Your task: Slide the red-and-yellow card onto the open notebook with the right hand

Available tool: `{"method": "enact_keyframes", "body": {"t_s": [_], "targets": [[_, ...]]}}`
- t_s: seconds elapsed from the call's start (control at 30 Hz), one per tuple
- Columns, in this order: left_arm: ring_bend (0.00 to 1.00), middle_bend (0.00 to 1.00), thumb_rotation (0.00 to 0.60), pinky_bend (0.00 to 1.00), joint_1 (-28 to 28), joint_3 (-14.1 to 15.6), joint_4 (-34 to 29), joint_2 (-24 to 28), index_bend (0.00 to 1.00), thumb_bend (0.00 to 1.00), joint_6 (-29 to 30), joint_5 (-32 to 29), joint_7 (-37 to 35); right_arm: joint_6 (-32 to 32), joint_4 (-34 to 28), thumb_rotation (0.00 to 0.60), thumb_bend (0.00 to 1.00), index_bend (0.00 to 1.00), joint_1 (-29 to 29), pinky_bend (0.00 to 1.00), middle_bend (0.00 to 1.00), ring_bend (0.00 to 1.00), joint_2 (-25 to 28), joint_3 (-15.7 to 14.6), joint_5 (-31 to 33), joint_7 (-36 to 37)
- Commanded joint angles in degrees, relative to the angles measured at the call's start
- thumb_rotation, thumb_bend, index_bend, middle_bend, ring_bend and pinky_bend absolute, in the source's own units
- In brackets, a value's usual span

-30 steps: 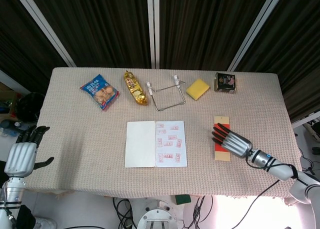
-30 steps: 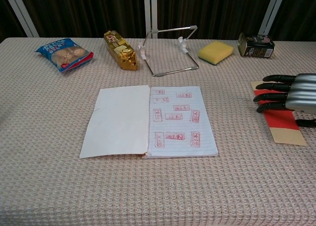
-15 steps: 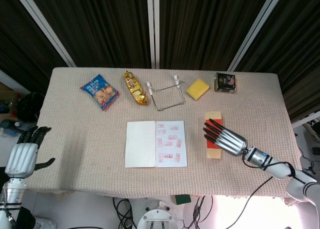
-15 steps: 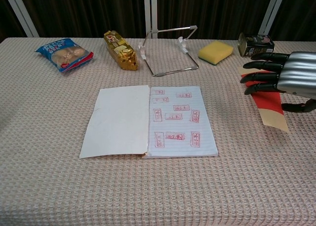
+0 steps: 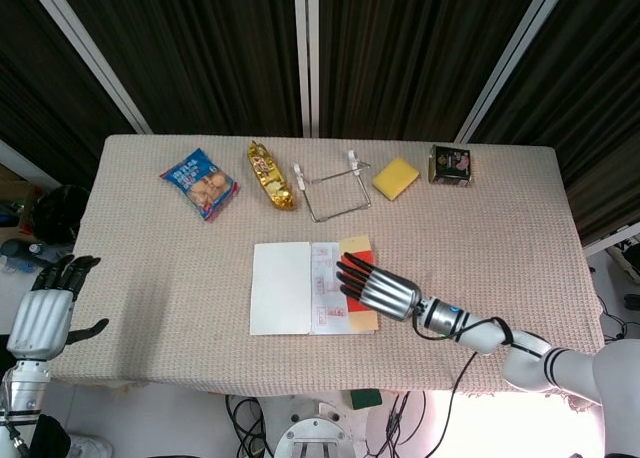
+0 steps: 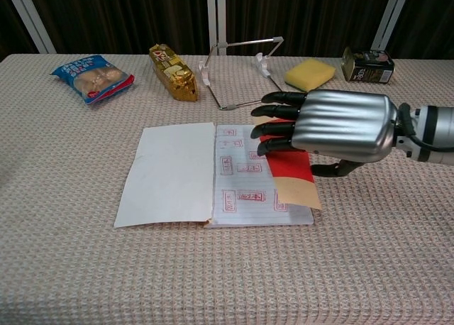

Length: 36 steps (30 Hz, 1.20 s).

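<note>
Step in hand: carrying the card over the notebook. Right hand (image 6: 333, 123) held flat, fingers extended and slightly apart, red-and-yellow card (image 6: 292, 179) held between fingers and thumb. Card held over the right page of the open notebook (image 5: 283, 288), overlapping that page's right margin and sticking out a little past the notebook's right and far edges. In the head view, card (image 5: 358, 246) visible as a yellow end beyond the fingertips and a tan end under the palm. Notebook placed near the middle of the table (image 5: 520, 218), toward the near edge.

Left hand (image 5: 42, 313) off the table's left edge, fingers spread, holding nothing.

Along the far edge, left to right: blue snack bag (image 5: 199, 183), gold packet (image 5: 270, 175), wire stand (image 5: 332, 186), yellow sponge (image 5: 396, 178), small tin (image 5: 451, 164). All well apart from the notebook.

Judgement: task nearly complete. Next move likely to call for a short further move toward the notebook's spine to bring the card wholly over the page, then lowering and releasing it. Risk: dragging the page or shifting the notebook if card set down too hard.
</note>
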Motion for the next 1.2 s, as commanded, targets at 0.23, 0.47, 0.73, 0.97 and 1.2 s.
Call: {"method": "enact_keyframes", "body": {"t_s": [0.23,0.47,0.73,0.97,1.2], "targets": [[0.1,0.15,0.6,0.16,0.45,0.28,0.94,-0.3,0.17,0.0,0.4,0.35,-1.41,-6.4,-4.18,0.6,0.35,0.31,2.58,0.0,0.1,0.0,-3.01,3.76,5.24,-6.93],[0.1,0.15,0.6,0.16,0.95,0.54,1.75,-0.75,0.17,0.0,0.77,0.44,-2.32,-8.43,-4.47,0.6,0.35,0.28,2.59,0.0,0.1,0.0,-4.61,3.58,7.07,-9.77],[0.1,0.15,0.6,0.16,1.12,0.44,2.55,-1.22,0.17,0.0,1.04,0.64,-3.08,-9.73,-4.02,0.6,0.34,0.16,2.07,0.0,0.07,0.0,-6.44,4.08,9.89,-12.79],[0.09,0.15,0.6,0.16,1.21,0.53,2.73,-1.25,0.17,0.0,0.7,0.39,-3.56,-9.98,-3.95,0.6,0.26,0.05,1.8,0.0,0.04,0.0,-7.69,4.36,11.5,-13.91],[0.1,0.15,0.6,0.16,1.33,0.57,3.15,-1.44,0.17,0.0,0.6,0.32,-3.95,-8.61,-3.52,0.6,0.21,0.03,1.51,0.0,0.01,0.0,-8.02,4.33,11.76,-13.42]]}}
